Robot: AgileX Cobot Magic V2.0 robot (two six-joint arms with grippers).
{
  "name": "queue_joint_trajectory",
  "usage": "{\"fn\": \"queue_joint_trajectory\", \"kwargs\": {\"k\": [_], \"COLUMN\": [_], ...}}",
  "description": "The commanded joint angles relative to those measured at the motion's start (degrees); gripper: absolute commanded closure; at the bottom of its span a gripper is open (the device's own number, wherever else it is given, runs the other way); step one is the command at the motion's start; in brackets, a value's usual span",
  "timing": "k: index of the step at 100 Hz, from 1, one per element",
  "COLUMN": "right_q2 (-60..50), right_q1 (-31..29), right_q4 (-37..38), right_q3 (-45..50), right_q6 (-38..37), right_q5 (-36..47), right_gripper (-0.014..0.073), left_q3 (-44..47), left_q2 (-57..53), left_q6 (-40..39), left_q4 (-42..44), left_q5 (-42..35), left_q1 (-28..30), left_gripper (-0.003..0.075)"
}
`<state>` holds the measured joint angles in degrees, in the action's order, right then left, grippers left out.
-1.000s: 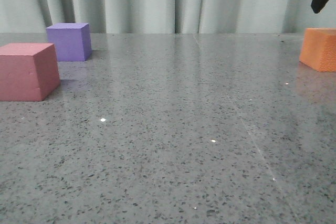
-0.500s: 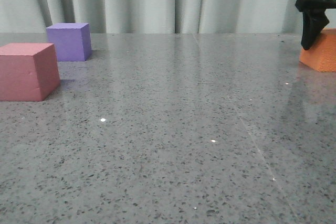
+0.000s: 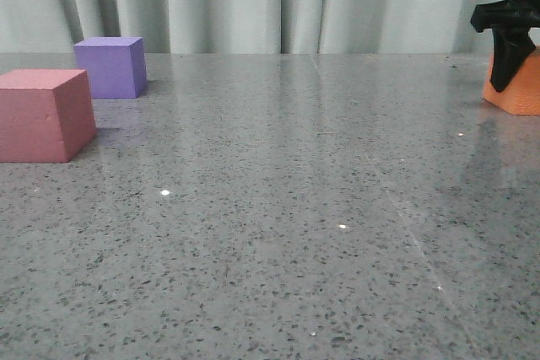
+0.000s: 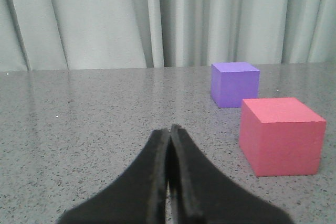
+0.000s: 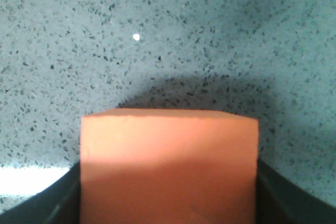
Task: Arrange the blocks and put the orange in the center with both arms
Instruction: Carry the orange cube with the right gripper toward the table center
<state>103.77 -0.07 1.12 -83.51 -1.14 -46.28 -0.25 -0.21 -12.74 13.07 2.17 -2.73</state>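
The orange cube rests on the table at the far right edge of the front view. My right gripper is lowered over it and closed on it. Its black fingers stand on either side of the cube, close against its sides. The pink-red cube sits at the left, with the purple cube just behind it. My left gripper is shut and empty, low over the table. The pink-red cube and purple cube lie ahead of it to one side. The left gripper is out of the front view.
The grey speckled tabletop stretches between the cubes. A pale pleated curtain hangs along the far edge of the table.
My right gripper has come down from the upper right onto the orange cube, and its fingers now straddle it. The three cubes have not moved.
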Motion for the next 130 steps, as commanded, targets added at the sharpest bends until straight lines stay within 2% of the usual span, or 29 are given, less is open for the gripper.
{"fn": "queue_joint_trajectory", "kwargs": {"k": [1,24,43,61,83,104,130], "right_q2": [-2.7,-3.9,-5.8,-5.8,-2.7,4.1,11.1], "right_q1": [-0.3,1.3,7.5,15.7,25.7,31.6,36.4], "right_q4": [-0.2,-3.2,-4.9,-4.9,0.6,7.0,10.0], "right_q3": [-2.1,-6.8,-10.2,-11.7,-14.9,-21.7,-28.6], "right_q6": [0.5,0.5,-2.8,-10.4,-21.3,-32.4,-35.9], "right_q5": [1.1,-9.9,-10.0,-7.2,-3.5,-7.9,-10.6], "right_gripper": [0.0391,0.0391,0.0391,0.0391,0.0391,0.0391,0.0391], "left_q3": [3.2,3.2,3.2,3.2,3.2,3.2,3.2], "left_q2": [-1.7,-1.7,-1.7,-1.7,-1.7,-1.7,-1.7], "left_q6": [-0.1,-0.1,-0.1,-0.1,-0.1,-0.1,-0.1], "left_q4": [-0.1,-0.1,-0.1,-0.1,-0.1,-0.1,-0.1], "left_q5": [-4.5,-4.5,-4.5,-4.5,-4.5,-4.5,-4.5], "left_q1": [0.0,0.0,0.0,0.0,0.0,0.0,0.0], "left_gripper": [0.0739,0.0739,0.0739,0.0739,0.0739,0.0739,0.0739]}}
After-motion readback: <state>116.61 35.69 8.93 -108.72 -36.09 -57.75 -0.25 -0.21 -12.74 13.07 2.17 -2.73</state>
